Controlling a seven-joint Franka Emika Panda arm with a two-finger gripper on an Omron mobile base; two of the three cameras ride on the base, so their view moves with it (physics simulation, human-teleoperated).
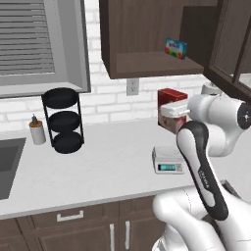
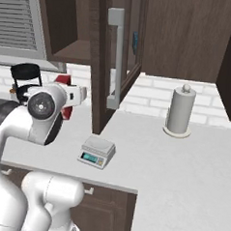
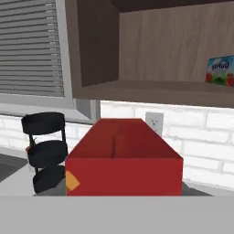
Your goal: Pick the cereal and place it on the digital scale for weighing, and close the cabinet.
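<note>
The cereal [image 1: 169, 95] is a red box, and my gripper [image 1: 174, 112] is shut on it from the side. It is held over the counter, behind the digital scale [image 1: 168, 160] and apart from it. In the hand view the cereal [image 3: 123, 160] lies close below the camera, and my fingertips are hidden. From the right, the cereal [image 2: 63, 79] peeks out behind my gripper [image 2: 76, 94], left of the scale [image 2: 97, 151], whose top plate is bare. The dark brown cabinet [image 1: 147, 34] stands open, its glass door [image 2: 103, 63] with the long handle swung out toward me.
A small blue-green box [image 1: 176, 48] lies on the cabinet shelf. A black three-tier rack [image 1: 62, 120], a soap dispenser [image 1: 36, 130] and a sink [image 1: 7, 162] are to the left. A paper towel roll [image 2: 179, 110] stands on the counter at the right.
</note>
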